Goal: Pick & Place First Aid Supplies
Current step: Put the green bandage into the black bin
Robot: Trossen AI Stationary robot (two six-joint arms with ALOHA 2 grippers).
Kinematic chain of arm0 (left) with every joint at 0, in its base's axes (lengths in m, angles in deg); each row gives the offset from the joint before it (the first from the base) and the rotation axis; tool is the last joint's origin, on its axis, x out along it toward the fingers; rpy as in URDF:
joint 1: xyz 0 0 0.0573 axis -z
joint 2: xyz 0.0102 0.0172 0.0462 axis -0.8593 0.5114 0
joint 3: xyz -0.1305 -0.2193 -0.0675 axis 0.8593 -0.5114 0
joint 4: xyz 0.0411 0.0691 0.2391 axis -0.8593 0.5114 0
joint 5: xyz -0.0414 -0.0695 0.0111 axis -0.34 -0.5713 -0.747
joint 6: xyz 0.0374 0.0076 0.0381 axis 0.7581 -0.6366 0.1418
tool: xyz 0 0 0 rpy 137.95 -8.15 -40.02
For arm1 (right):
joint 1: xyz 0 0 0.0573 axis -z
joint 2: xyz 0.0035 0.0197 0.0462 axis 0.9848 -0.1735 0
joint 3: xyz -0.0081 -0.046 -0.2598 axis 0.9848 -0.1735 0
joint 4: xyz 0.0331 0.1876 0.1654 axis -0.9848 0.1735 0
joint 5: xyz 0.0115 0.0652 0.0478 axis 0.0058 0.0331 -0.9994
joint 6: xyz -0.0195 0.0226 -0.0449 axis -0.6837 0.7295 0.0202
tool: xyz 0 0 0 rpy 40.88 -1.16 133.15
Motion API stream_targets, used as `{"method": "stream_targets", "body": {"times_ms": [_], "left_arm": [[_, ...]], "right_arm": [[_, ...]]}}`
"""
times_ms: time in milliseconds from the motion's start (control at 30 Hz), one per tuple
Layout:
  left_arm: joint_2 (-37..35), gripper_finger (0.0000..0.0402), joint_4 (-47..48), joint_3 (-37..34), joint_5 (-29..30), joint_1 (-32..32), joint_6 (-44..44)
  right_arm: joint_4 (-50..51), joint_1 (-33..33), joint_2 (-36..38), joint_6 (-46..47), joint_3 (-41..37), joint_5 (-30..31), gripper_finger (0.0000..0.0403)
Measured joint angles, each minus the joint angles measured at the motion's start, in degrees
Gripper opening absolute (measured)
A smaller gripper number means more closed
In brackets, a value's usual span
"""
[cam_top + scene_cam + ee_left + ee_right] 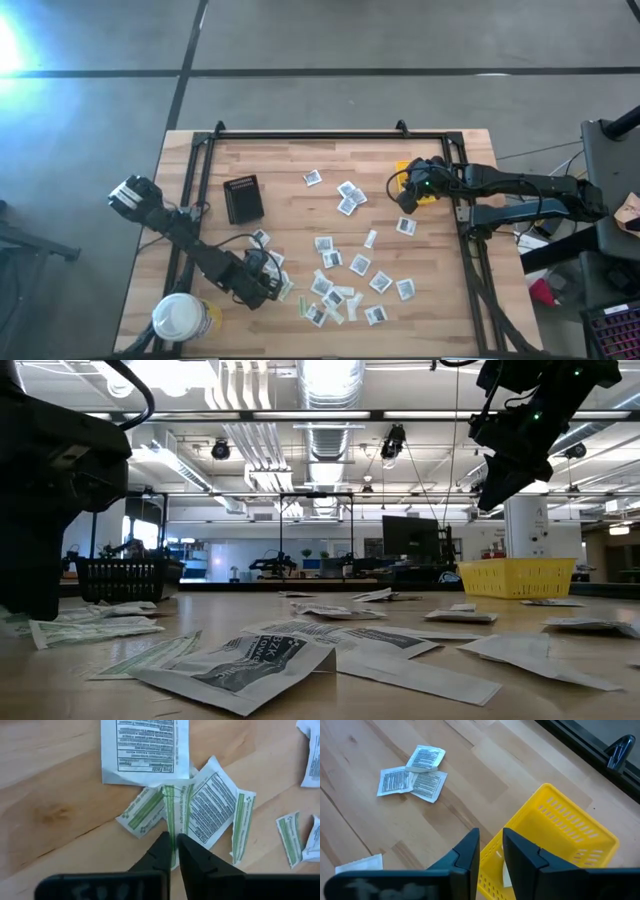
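The first aid supplies are small flat packets strewn over the wooden table (pixel 300 165): white squares with dark print (pixel 359 264) and narrow white-green strips (pixel 242 822). My left gripper (pixel 173 845) is at the near left of the table (pixel 272 290), pointing steeply down and shut on one green-white strip (pixel 175 810) in a small pile. My right gripper (pixel 491 845) hovers open over the yellow bin (pixel 565 835) at the far right (pixel 412 190), with nothing between its fingers. My left gripper pinches the green-white strip near its closer end (pixel 174 827) between its two fingertips. The fingers come steeply from above and the strip runs on ahead of them. Its far part lies on the other packets (pixel 210 805) of the pile on the table.
A black tray (pixel 243 198) sits at the far left. A round yellow tub with a white lid (pixel 180 318) stands at the near left corner, close to my left arm. A black frame (pixel 330 137) borders the table. Loose packets fill the middle and near part.
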Motion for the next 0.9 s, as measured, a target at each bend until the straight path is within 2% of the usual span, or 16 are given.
{"method": "stream_targets", "body": {"times_ms": [133, 533, 667, 900], "left_arm": [[-0.01, 0.0003, 0.12, 0.0, -0.4, 0.02, 1.43], [-4.46, 0.0, 1.31, 0.0, -0.12, 0.04, 5.97], [-7.96, 0.0, 4.19, 0.0, 3.01, 0.04, 6.75], [-15.83, 0.0, 15.85, 0.0, 9.2, 0.01, 6.74]], "right_arm": [[0.0, 0.0, 0.0, 0.0, 0.0, -1.09, 0.0072], [-0.1, -0.34, 0.0, 0.02, 0.0, -4.54, 0.0063], [-0.17, -1.62, -0.02, 0.0, 0.0, -4.61, 0.0063], [-0.22, -5.42, -0.02, 1.83, 0.0, -4.61, 0.0063]]}}
